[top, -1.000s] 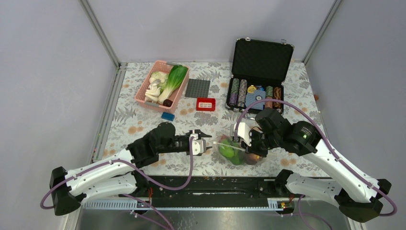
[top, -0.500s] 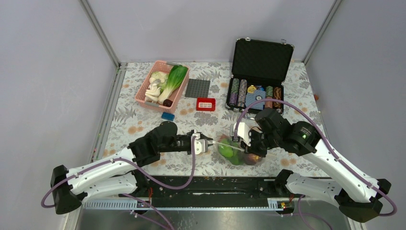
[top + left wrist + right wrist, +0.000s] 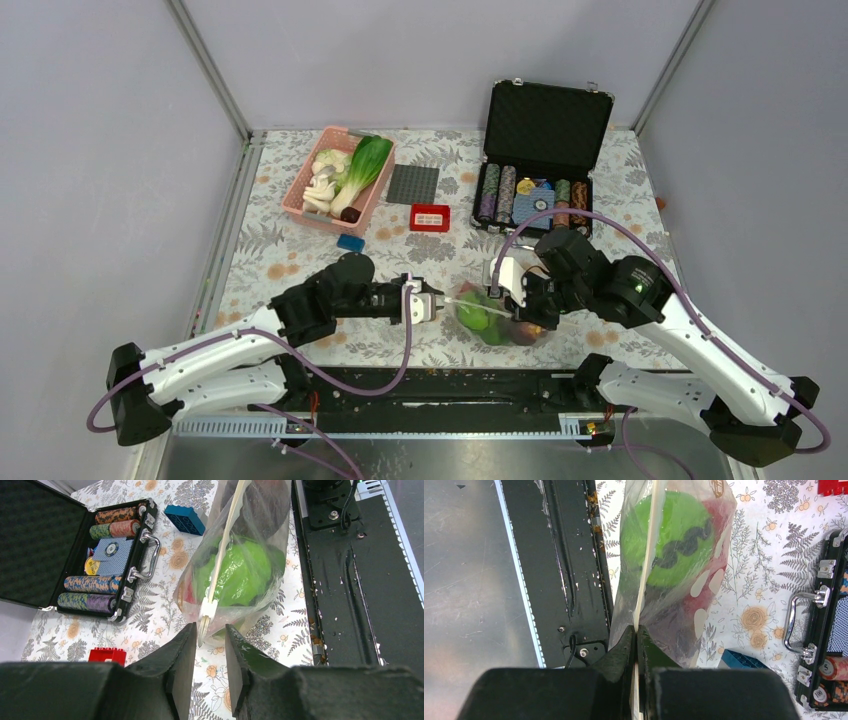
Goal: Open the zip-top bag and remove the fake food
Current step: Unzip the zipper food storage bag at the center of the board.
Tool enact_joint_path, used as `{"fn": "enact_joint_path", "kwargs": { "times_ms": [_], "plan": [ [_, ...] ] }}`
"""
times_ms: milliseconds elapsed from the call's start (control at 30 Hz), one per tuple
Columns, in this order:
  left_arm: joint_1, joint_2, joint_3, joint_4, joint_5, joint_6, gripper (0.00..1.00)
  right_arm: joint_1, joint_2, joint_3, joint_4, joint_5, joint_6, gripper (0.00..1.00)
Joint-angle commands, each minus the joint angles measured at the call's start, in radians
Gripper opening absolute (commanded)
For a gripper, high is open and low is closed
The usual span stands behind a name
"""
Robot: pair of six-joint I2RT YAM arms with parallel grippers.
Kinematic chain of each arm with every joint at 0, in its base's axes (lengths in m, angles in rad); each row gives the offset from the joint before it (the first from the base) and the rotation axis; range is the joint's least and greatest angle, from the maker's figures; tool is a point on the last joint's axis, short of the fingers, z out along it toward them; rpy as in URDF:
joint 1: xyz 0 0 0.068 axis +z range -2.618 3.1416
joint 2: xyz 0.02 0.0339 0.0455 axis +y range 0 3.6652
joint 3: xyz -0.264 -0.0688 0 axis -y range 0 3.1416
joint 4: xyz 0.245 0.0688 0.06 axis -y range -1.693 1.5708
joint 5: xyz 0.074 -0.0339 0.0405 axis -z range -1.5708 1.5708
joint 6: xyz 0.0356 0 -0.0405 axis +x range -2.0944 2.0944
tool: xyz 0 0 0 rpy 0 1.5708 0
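Obs., both arms over the near edge of the floral table cloth (image 3: 262,262).

- The zip-top bag (image 3: 497,318) sits near the front edge, a little right of centre, between the two grippers. It is bulging and its cream zip strip (image 3: 224,545) runs left to right along the top.
- Fake food is inside the bag. The green striped melon (image 3: 674,545) fills most of it, with a red piece (image 3: 720,535) pressed against its far side. A dark maroon piece (image 3: 265,500) is at the right end. I cannot make out any others through the plastic.
- Right gripper (image 3: 636,628): fingers together, pinching the zip strip at the bag's right end. The film hangs from that pinch.
- Left gripper (image 3: 210,629): fingers a little apart, with a clear gap between them. The strip's left end, below its white slider (image 3: 208,611), reaches just into the mouth of that gap. It seems to brush one fingertip but is not squeezed.
- The bag mouth looks closed along the strip.

Elsewhere on the table:
- The poker-chip case (image 3: 545,125) is at far right, lid up, with rows of chips showing.
- The pink basket (image 3: 297,196) is at far left and holds bok choy (image 3: 364,168) and white mushroom pieces (image 3: 322,182).
- Between them are a grey studded plate (image 3: 413,184) and a red block (image 3: 430,217), with a blue block (image 3: 351,242) nearer to me.
- A second blue block (image 3: 185,519) lies just beside the bag's far side.
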Motion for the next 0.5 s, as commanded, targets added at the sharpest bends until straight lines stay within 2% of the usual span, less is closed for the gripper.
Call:
{"fn": "enact_joint_path", "kwargs": {
  "times_ms": [0, 200, 367, 467],
  "plan": [
    [-0.004, -0.016, 0.035, 0.017, 0.023, 0.022, 0.30, 0.007, -0.014, 0.004, 0.030, -0.013, 0.004, 0.00],
    [-0.005, -0.016, 0.039, 0.014, 0.024, 0.025, 0.18, 0.007, -0.014, 0.001, 0.033, -0.019, 0.009, 0.00],
    [-0.005, -0.009, 0.046, 0.011, 0.031, 0.027, 0.00, 0.007, -0.016, -0.001, 0.032, -0.020, 0.012, 0.00],
    [-0.005, -0.009, 0.045, 0.004, 0.032, 0.028, 0.00, 0.007, -0.022, -0.001, 0.037, -0.016, 0.014, 0.05]
  ]
}}
